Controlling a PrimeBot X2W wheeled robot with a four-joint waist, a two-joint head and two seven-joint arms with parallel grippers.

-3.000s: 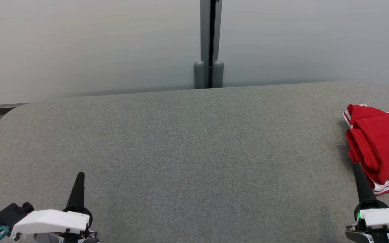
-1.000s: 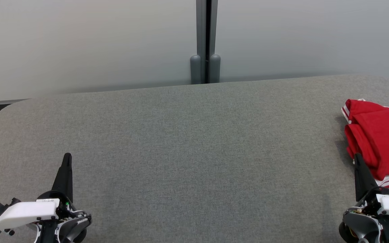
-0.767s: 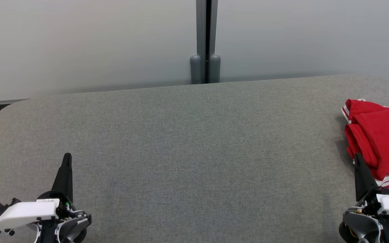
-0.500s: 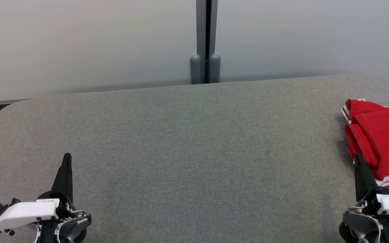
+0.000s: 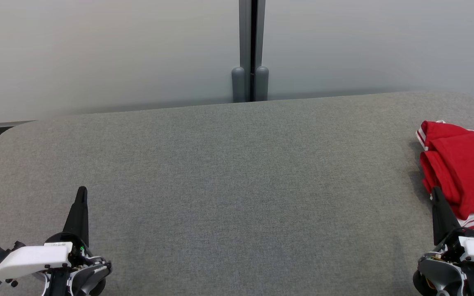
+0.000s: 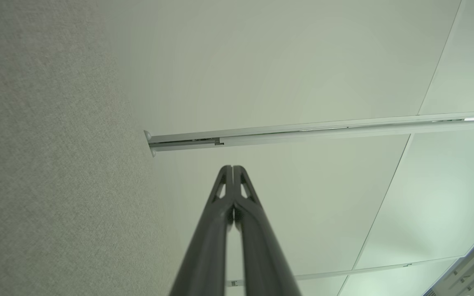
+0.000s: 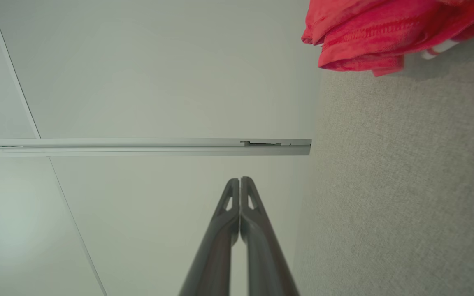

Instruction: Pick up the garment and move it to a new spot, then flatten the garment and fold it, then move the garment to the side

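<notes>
The red garment, folded into a compact bundle with white striped trim, lies at the right end of the grey fabric surface, partly cut off by the head view's right edge. The right gripper sits at the near right with both fingers pressed together tip to tip, holding nothing; in the right wrist view its tips are near the bundle's corner but apart from the cloth. The left gripper sits at the near left, fingers likewise closed on nothing, well apart from the garment.
</notes>
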